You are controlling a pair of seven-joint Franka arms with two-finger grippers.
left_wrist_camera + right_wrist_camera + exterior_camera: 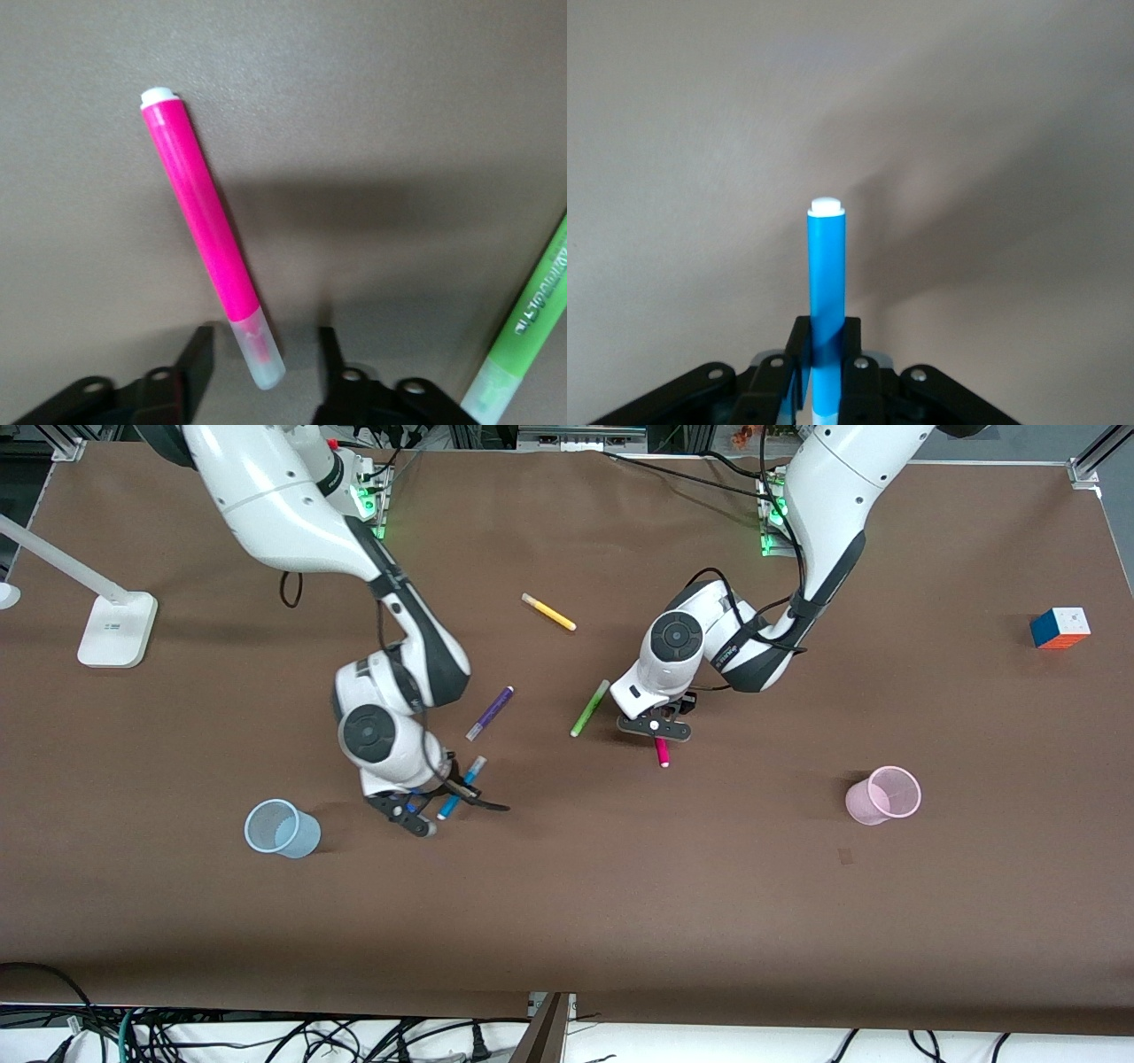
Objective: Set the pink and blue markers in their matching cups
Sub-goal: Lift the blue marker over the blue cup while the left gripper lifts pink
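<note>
The pink marker [662, 755] lies flat on the table. In the left wrist view [205, 212] its pale cap end sits between the fingers of my left gripper [265, 343], which is open and low over it [656, 737], not touching. My right gripper [454, 791] is shut on the blue marker [446, 809]. The right wrist view shows the blue barrel [827, 266] clamped between the fingers [826, 343] just above the table. The pale blue cup [282, 828] stands beside the right gripper, toward the right arm's end. The pale pink cup [883, 795] stands toward the left arm's end.
A green pen [590, 708] lies beside the left gripper and also shows in the left wrist view [532, 328]. A purple pen [490, 713] and a yellow pen [548, 612] lie farther from the camera. A colour cube [1060, 628] and a white lamp base [115, 629] sit near the table's ends.
</note>
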